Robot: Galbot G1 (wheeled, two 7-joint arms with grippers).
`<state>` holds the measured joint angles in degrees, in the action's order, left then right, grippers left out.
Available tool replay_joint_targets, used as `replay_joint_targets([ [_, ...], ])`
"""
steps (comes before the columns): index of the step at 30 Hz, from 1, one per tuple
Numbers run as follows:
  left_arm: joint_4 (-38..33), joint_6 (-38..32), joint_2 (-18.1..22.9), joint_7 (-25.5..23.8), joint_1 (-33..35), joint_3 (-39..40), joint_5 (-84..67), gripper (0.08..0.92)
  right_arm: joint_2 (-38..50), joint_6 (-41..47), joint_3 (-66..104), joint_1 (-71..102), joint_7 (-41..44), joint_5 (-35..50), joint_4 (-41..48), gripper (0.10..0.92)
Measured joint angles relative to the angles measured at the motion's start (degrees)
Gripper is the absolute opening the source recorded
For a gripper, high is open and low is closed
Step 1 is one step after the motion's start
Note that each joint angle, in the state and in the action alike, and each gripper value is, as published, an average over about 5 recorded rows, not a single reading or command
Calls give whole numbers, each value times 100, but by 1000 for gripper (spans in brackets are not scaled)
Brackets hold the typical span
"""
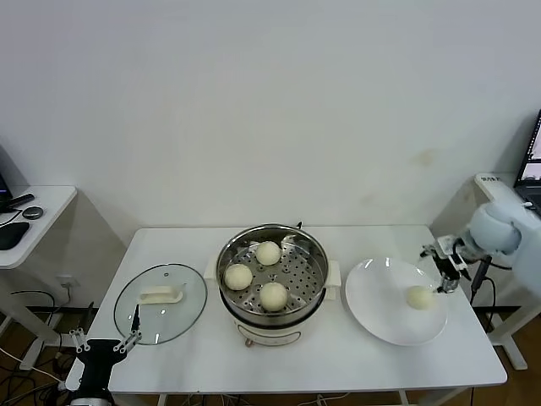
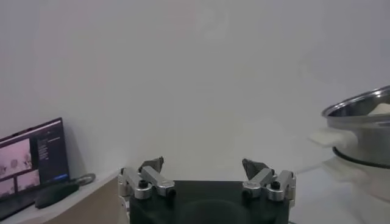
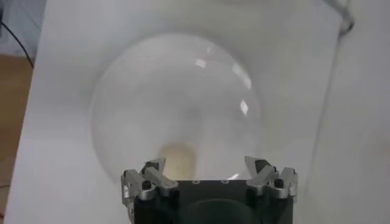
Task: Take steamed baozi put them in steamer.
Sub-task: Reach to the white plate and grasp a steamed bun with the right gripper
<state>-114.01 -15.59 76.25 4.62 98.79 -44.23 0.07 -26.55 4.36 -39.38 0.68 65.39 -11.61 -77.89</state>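
Over the plate's right edge: right gripper [image 1: 442,269] fingers spread wide, holding nothing | last baozi [image 1: 420,297] lies on white plate [image 1: 380,309] just below and left of the fingertips, apart from them | three baozi [image 1: 272,295] sit in steamer [image 1: 272,272] at table centre | left gripper [image 1: 106,340] spread, parked off table's front-left corner beside glass lid [image 1: 161,303]

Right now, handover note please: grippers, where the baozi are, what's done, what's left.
Right gripper: open, empty, poised at the white plate just by the last baozi, not yet gripping.
Left gripper: open, empty, parked low at the table's front-left corner, near the glass lid.
Done: three baozi sit on the steamer tray.
Left: grasp the plate baozi and move it to the steamer.
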Motion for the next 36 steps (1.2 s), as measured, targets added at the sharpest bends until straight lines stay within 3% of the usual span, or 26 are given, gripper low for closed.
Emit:
replay_joint_targets([
  [21,-30,-27,34,11,55,-90,-33,823,-1057,-72,1043,1184,-259,-778,1454,814],
  [24,-22,-29,36,11,48,-91,-35,823,-1165,-36,1092,1229,-270,-855,1568,771],
  [36,-12,-32,24,12,41,-123,-44,823,-1233,216,1057,1178,-222,-873,1597,470],
])
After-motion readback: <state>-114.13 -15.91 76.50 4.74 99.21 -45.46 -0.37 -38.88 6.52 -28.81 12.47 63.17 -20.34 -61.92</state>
